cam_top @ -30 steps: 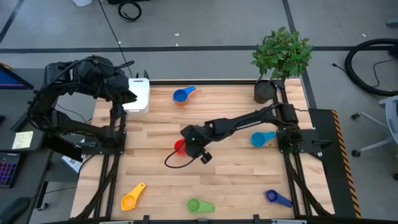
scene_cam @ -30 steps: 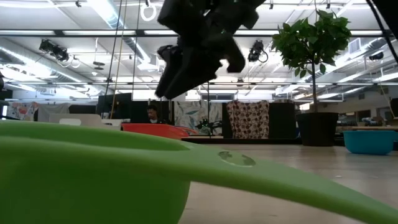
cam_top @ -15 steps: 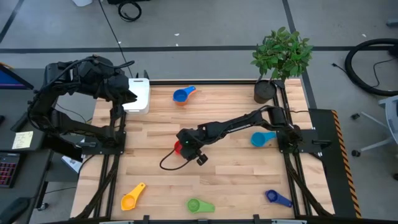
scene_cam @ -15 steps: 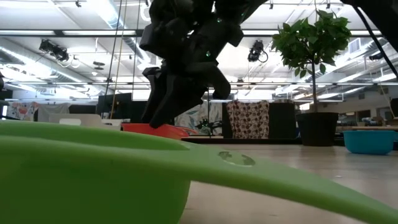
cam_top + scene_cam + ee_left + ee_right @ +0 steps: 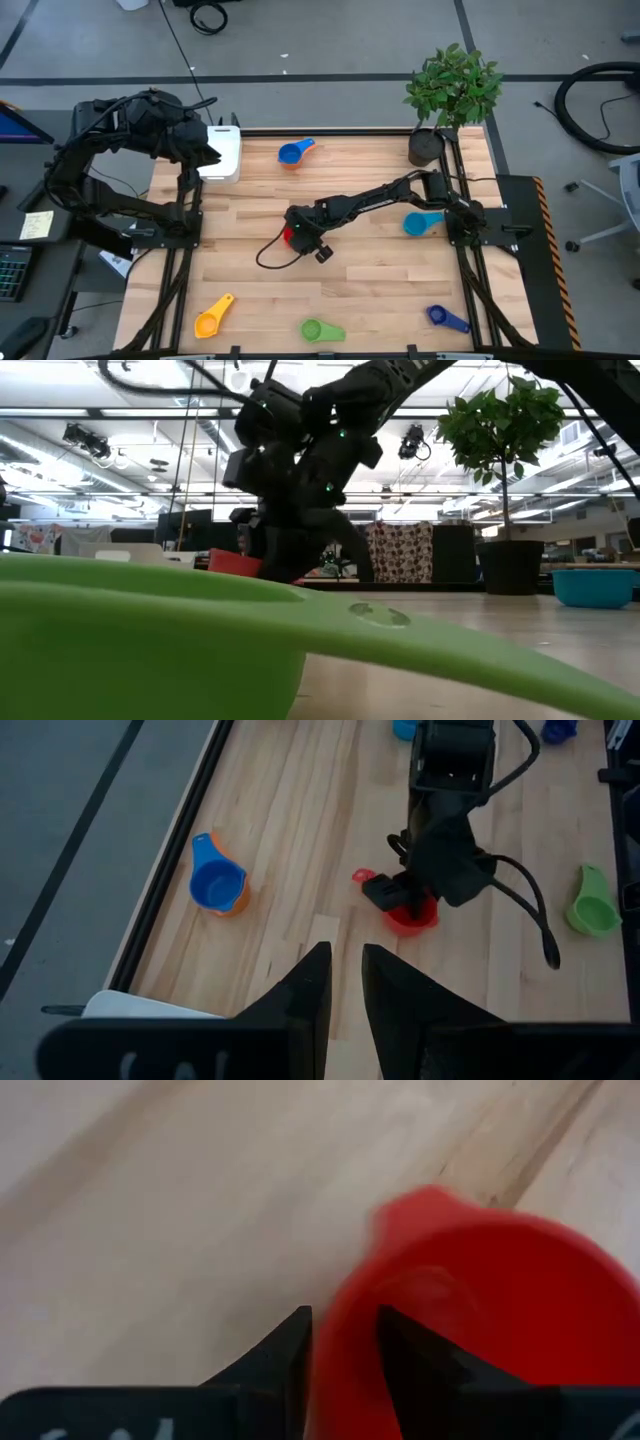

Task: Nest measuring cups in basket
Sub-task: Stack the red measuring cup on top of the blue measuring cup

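Red measuring cup (image 5: 480,1330) sits on the wooden table (image 5: 380,290), and the right gripper (image 5: 296,238) is down on it, one finger inside the bowl and the other outside, so the cup's wall stands between the two. The jaws are around that wall; whether the grip is firm I cannot tell. In the low view the cup (image 5: 235,562) shows as a red edge just beside the dark gripper (image 5: 290,555), with the gripper reaching the tabletop.

Taking the red cup as the landmark: the basket (image 5: 222,154) lies well apart toward the far left corner of the table, white and rectangular, with the left gripper (image 5: 205,152) hovering over its edge, fingers nearly together and holding nothing that shows. A blue cup nested in an orange one (image 5: 292,153) lies beyond the red cup, near the far edge. A light blue cup (image 5: 420,223) lies to its right, under the right arm. Along the near edge are a yellow cup (image 5: 211,319), a green cup (image 5: 316,329) and a dark blue cup (image 5: 443,318). A potted plant (image 5: 450,90) stands at the far right corner.

Around the table is grey floor; the low view looks into a large hall with ceiling lights.
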Controlling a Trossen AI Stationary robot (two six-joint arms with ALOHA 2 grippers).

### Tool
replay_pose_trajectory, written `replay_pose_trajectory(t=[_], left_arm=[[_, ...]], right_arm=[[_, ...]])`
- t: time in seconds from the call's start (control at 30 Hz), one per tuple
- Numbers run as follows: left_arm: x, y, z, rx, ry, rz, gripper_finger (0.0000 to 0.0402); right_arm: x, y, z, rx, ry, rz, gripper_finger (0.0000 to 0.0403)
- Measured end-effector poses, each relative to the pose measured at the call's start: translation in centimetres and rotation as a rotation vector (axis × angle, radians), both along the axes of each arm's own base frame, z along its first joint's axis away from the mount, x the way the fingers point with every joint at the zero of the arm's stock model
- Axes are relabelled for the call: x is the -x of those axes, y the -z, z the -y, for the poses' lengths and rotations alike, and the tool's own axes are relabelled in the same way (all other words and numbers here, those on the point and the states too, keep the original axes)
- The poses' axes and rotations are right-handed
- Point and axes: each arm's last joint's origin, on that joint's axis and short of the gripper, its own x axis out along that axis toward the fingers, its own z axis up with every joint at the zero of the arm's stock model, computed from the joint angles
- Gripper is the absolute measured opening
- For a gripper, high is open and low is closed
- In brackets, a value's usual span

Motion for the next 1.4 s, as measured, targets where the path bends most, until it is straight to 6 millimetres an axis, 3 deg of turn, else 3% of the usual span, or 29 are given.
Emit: replay_pose_trajectory(t=[0.13,0.3,0.47,0.63,0.83,1.0,1.2,1.4], left_arm=[[0.0,0.0,0.0,0.001,0.000,0.000,0.0066],[0.0,0.0,0.0,0.000,-0.001,0.000,0.0066],[0.0,0.0,0.0,0.000,0.000,0.000,0.0066],[0.0,0.0,0.0,0.001,-0.001,0.000,0.0066],[0.0,0.0,0.0,0.000,-0.001,0.000,0.0066],[0.0,0.0,0.0,-0.001,-0.003,-0.001,0.0066],[-0.1,-0.1,-0.1,-0.006,-0.005,0.012,0.0066],[-0.5,-0.4,-0.2,-0.021,-0.006,0.062,0.0066]], right_arm=[[-0.3,0.2,0.0,0.001,-0.001,0.019,0.0091],[-0.5,-0.2,0.2,0.046,0.038,0.052,0.0022],[-0.3,-0.4,1.1,0.122,0.142,0.037,0.0021],[0.5,-2.4,2.6,0.128,0.165,0.016,0.0021],[1.4,-6.0,5.9,0.037,0.172,0.074,0.0021],[2.0,-8.0,9.2,0.080,0.219,0.117,0.0021],[1.7,-12.4,13.7,0.065,0.293,0.227,0.0021],[2.2,-15.3,17.4,0.035,0.331,0.320,0.0021]])
